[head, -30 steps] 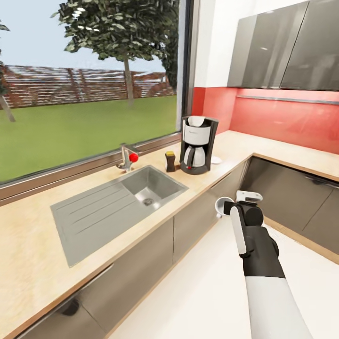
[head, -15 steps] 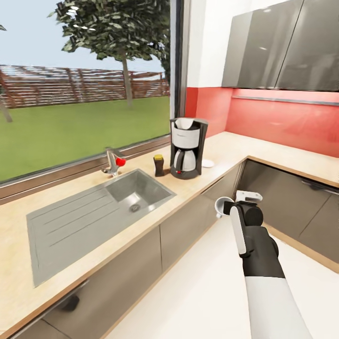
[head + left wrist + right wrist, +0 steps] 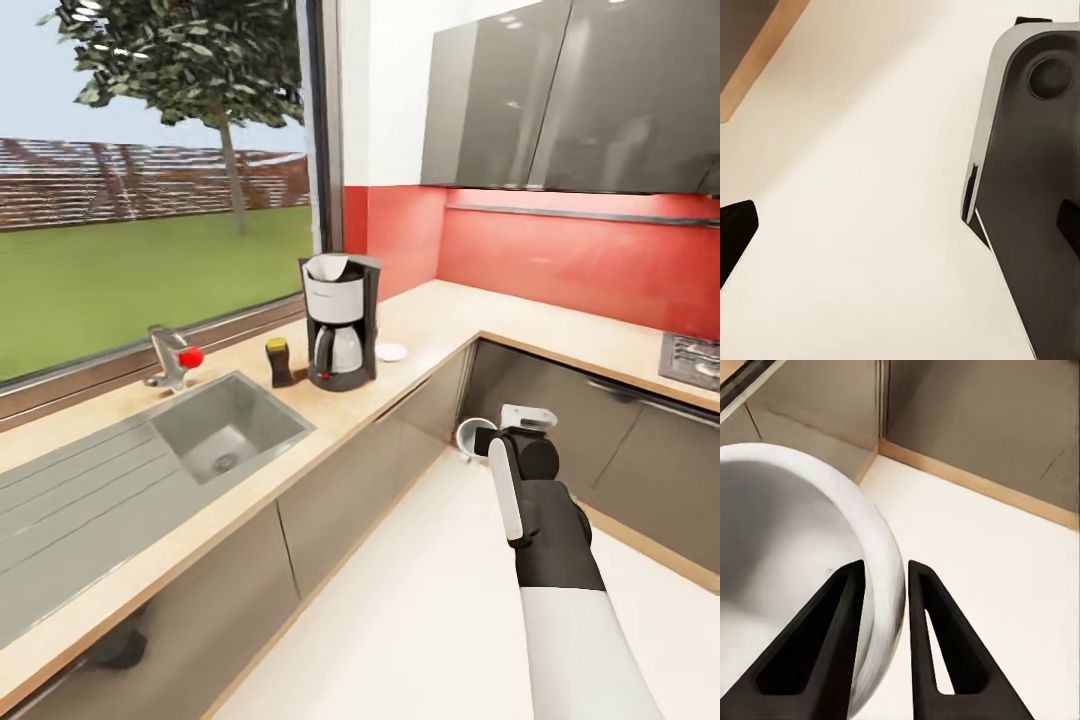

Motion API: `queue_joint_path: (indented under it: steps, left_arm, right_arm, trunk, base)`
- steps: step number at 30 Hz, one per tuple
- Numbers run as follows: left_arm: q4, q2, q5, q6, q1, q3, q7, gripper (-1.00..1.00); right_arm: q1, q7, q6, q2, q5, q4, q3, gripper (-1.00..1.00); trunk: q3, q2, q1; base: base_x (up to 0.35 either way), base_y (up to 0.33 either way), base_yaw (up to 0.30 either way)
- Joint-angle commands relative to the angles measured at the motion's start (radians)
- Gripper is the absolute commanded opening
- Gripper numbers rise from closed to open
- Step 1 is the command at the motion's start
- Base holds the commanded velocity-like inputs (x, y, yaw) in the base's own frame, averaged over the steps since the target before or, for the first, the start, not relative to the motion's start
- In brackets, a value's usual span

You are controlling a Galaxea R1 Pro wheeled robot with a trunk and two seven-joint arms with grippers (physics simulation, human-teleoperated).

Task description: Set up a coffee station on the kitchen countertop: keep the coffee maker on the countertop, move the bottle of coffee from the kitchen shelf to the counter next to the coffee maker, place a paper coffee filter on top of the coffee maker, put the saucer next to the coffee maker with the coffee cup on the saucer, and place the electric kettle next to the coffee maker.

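Observation:
The coffee maker (image 3: 340, 321) stands on the kitchen countertop (image 3: 440, 320) by the window, with the white paper coffee filter (image 3: 331, 266) in its top. The bottle of coffee (image 3: 279, 362), dark with a yellow cap, is just left of it, and the white saucer (image 3: 391, 352) lies just right of it. My right gripper (image 3: 478, 441) hangs over the floor in front of the cabinets, shut on the rim of the white coffee cup (image 3: 795, 577), also seen at the arm's tip (image 3: 470, 436). The left gripper's dark fingertips (image 3: 733, 234) stand wide apart over pale floor, open.
A steel sink (image 3: 215, 430) with a red-knobbed tap (image 3: 175, 356) sits left of the coffee maker. Grey base cabinets (image 3: 390, 440) run under the L-shaped counter, with a hob (image 3: 695, 358) at the far right and wall cabinets (image 3: 560, 95) above. Pale floor (image 3: 400, 610) lies open beneath the arm.
The whole view has swung to the right, so the sink and coffee maker sit further left in the picture. My right arm holds the cup in the same pose.

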Motion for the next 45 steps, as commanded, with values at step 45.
queue_joint_path:
  steps: [45]
  left_arm:
    - [0.011, 0.002, 0.012, -0.006, 0.000, -0.007, 0.013, 1.00]
  right_arm:
    - [-0.001, -0.001, 0.002, -0.004, -0.002, 0.033, -0.001, -1.00]
  trunk:
    - [-0.002, -0.002, 0.001]
  base:
    - [0.218, -0.246, -0.111]
